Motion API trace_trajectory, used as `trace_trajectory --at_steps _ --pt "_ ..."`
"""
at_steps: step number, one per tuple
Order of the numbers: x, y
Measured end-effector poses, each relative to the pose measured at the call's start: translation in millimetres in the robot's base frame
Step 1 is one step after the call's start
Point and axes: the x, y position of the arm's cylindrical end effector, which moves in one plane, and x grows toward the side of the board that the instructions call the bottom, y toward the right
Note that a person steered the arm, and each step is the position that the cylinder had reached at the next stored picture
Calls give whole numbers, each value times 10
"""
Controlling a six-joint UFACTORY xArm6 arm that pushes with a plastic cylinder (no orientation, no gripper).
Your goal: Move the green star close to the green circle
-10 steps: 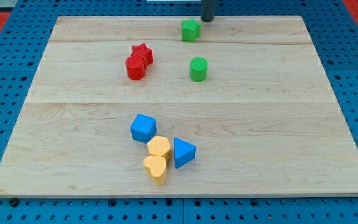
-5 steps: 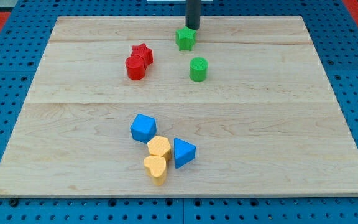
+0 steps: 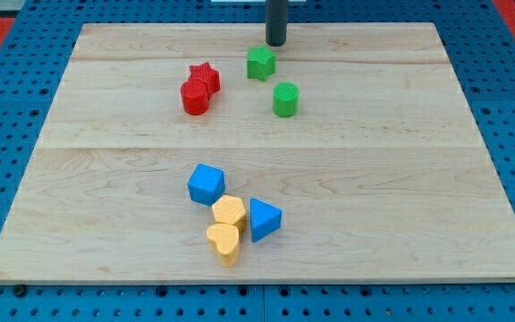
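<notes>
On the left of our desk (image 3: 105, 179) the red star (image 3: 206, 75) and the red cylinder (image 3: 194, 97) sit touching, well clear of the job, so we judge they need no attention. Lower down, a blue block (image 3: 206, 183), two yellow blocks (image 3: 229, 212) (image 3: 224, 241) and a blue triangular block (image 3: 264, 218) huddle near the view's bottom, likewise out of the way. Moving right, the green star (image 3: 259, 63) lies near the view's top, just up and left of the green circle (image 3: 285, 98), close but with bare wood between them. It is a small, bright green, ridged piece with blunt points. Our tip (image 3: 276, 42) stands just above and right of the star, apparently apart from it, a spot suited to nudging it downward. Our end effector is a plain rod; it has nothing to clench or release.
</notes>
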Motion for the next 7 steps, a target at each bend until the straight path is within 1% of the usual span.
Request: trace_trajectory --at_steps 1,2,4,5,6,7 --pt "219 -260" --pt "540 -139" --pt "698 -46" --pt "881 -17" --pt "830 179" --pt "961 294"
